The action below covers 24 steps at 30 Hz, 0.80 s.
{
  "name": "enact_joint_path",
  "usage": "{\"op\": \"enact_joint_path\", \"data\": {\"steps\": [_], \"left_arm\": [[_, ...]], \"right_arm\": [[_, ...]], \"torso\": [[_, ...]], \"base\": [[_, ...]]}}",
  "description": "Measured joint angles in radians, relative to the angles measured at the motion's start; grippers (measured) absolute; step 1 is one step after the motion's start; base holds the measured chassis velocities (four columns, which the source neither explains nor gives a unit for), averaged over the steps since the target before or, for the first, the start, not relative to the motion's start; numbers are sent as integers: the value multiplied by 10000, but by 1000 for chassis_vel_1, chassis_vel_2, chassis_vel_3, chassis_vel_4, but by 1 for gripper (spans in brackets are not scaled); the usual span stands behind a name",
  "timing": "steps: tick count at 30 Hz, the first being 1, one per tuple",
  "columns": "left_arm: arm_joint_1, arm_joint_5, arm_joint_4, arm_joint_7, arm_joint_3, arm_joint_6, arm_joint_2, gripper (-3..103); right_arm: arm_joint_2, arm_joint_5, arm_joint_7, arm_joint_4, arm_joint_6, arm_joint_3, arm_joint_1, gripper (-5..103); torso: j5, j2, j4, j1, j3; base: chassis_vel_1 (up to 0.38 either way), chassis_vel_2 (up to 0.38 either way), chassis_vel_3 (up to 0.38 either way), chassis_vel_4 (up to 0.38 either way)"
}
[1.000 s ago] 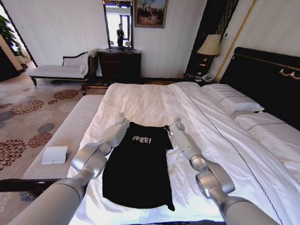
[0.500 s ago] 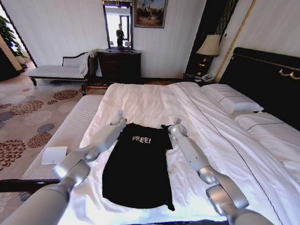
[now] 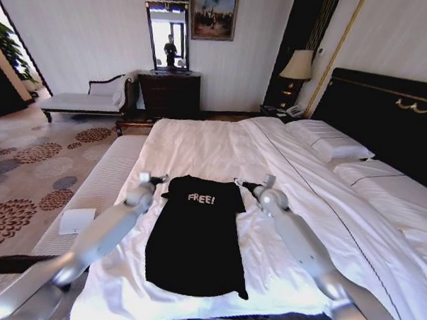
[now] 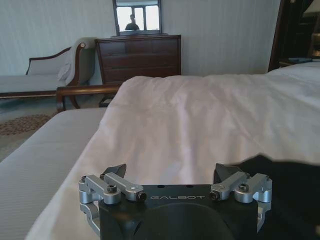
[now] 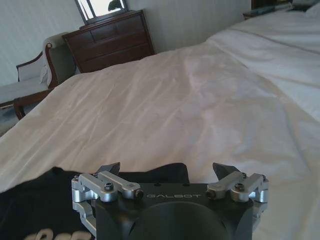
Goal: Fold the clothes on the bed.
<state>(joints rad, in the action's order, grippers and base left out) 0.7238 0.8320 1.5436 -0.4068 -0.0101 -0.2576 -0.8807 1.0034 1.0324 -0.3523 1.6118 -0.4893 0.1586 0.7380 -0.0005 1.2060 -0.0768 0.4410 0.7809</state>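
Note:
The black T-shirt with white "FREE!" lettering lies flat on the bed's white duvet, collar end away from me. My left gripper is open, low over the duvet just outside the shirt's left shoulder. In the left wrist view the left gripper has nothing between its fingers, and the T-shirt lies by one fingertip. My right gripper is open at the shirt's right shoulder. In the right wrist view the right gripper hangs over the edge of the T-shirt.
A pale striped bench runs along the bed's left side, with a small white box on it. Pillows and the dark headboard are on the right. A dresser, a chaise and a lamp stand beyond.
Both arms have stretched out and risen higher. The left gripper moved left and the right gripper moved right, to the shirt's shoulder corners. The shirt has not moved.

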Motion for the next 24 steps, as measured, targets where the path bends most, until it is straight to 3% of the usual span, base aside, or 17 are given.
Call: {"op": "enact_joint_path", "data": {"steps": [6,9,17,24], "left_arm": [[1698,-522,1174,196,987,235,341,100],[2898,-613,2111,269,1715,289,321,100],[5150,-1337,3230,778,3385,594,305,100],[7431,-1690,4403,1183,4847,843,-450,100]], "right_arm": [[-347,-204,196,1310,58,1079,1766,100],[-396,-404,315,2041,101,1812,2860,100],[-151,-809,365,2736,146,2401,4159,100],[193,-1303,409,3734,146,3021,5575,100]], "torso": [[4,0,1,-2,0],[1,1,-10,-2,0],[5,0,-1,2,1],[5,0,-1,1,0]], "base": [[0,0,0,0],[0,0,0,0],[0,0,0,0],[0,0,0,0]]}}
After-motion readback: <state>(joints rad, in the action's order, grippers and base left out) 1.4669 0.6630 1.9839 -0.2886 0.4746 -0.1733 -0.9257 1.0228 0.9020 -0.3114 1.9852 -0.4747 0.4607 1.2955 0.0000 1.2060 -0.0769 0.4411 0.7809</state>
